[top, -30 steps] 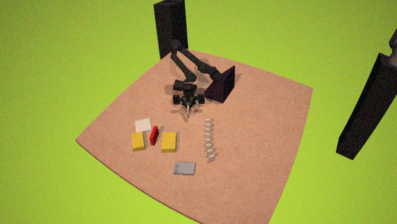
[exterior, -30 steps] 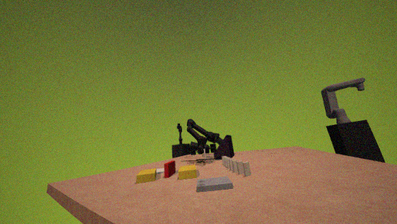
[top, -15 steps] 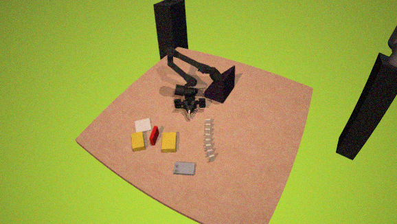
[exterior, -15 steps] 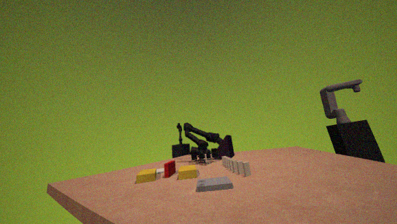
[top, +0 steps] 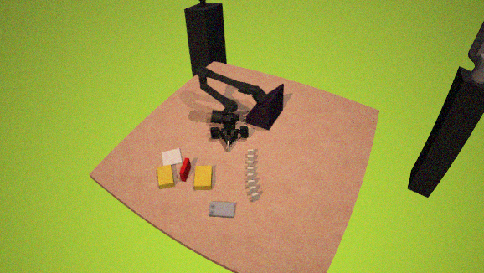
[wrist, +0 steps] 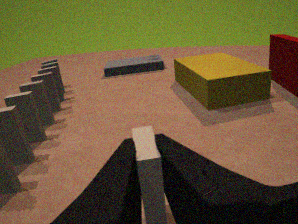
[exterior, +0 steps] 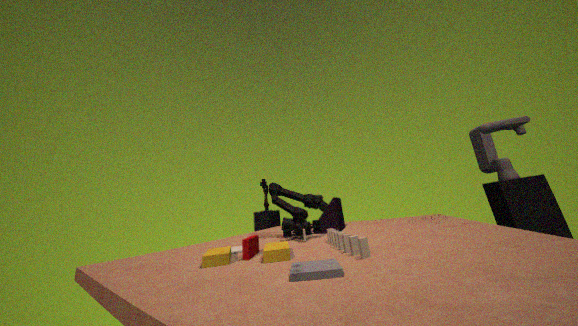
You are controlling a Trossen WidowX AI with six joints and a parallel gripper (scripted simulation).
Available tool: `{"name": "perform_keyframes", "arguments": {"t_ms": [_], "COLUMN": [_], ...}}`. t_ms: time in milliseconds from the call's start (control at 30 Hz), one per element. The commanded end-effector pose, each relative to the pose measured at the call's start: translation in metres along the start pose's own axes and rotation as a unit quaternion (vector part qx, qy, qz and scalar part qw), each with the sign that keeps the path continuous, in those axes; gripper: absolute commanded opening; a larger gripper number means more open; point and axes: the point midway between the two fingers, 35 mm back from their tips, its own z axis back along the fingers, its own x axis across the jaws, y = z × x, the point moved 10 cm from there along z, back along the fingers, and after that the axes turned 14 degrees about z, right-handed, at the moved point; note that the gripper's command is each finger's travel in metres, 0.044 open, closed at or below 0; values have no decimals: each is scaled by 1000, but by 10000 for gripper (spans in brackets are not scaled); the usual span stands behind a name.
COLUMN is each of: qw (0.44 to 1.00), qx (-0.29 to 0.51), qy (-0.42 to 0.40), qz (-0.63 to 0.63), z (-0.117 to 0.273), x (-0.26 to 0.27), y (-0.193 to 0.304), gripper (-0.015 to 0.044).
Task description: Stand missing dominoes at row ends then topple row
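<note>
My gripper (top: 229, 143) (exterior: 304, 231) (wrist: 144, 145) is shut on a pale domino (top: 229, 146) (exterior: 304, 235) (wrist: 145, 141), which is held upright low over the table; whether its foot touches the table is not clear. The row of several standing pale dominoes (top: 254, 195) (exterior: 364, 247) (wrist: 41, 102) runs away from the arm's side. In the top view the held domino is left of the row's arm-side end and a little nearer the arm, apart from the row. In the wrist view the row is on the left, and its nearest part is cut off by the frame.
Two yellow blocks (top: 203, 177) (exterior: 276, 252) (wrist: 220, 75) stand with an upright red block (top: 185, 169) (exterior: 250, 247) (wrist: 286, 65) between them. A white flat square (top: 172, 157) lies behind them. A grey slab (top: 222, 209) (exterior: 316, 270) (wrist: 134, 66) lies near the row's far end.
</note>
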Motion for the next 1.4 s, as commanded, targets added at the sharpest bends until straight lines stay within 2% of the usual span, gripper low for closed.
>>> {"name": "perform_keyframes", "arguments": {"t_ms": [0, 533, 767, 933, 1200, 1367], "qw": [1000, 1000, 1000, 999, 950, 865], "qx": [-3, -3, -1, 15, 170, 271], "qy": [1, 1, 1, -8, -50, -68], "qz": [3, 3, 0, -29, -256, -417], "z": [0, 0, 0, -6, -63, -99], "x": [0, -1, -12, -16, -57, -66], "y": [0, -1, -47, -46, -48, -74], "gripper": [24, 440, 440, 440, 440, 440]}}
